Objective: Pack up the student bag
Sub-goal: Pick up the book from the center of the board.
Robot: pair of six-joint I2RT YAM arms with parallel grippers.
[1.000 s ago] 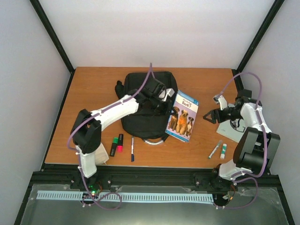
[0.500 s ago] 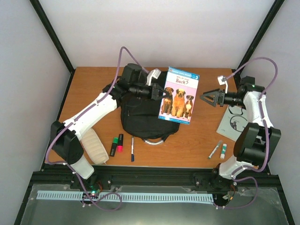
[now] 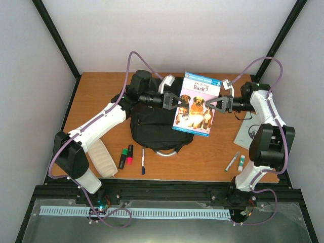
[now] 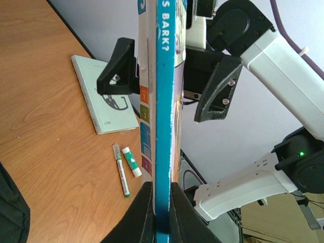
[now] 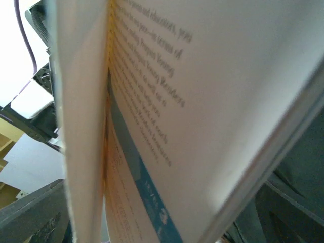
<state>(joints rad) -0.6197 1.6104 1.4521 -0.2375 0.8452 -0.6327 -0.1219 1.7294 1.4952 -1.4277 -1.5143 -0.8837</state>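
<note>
The black student bag (image 3: 152, 119) lies flat in the middle of the table. My left gripper (image 3: 174, 101) is shut on the left edge of a dog picture book (image 3: 195, 104) and holds it upright above the bag's right side. In the left wrist view the jaws (image 4: 162, 202) clamp the book's blue spine (image 4: 164, 101). My right gripper (image 3: 215, 105) is open, and its fingers (image 4: 215, 88) straddle the book's right edge. The book's pages (image 5: 202, 101) fill the right wrist view.
A whitish ribbed pouch (image 3: 101, 159) lies at the front left. Two highlighters (image 3: 126, 155) and a pen (image 3: 143, 161) lie in front of the bag. A marker (image 3: 232, 161), a glue stick (image 3: 241, 162) and a white booklet (image 3: 250, 132) lie at the right.
My left gripper lifted the book off the table beside the bag and raised it upright. My right gripper swung left from over the booklet to the book's right edge.
</note>
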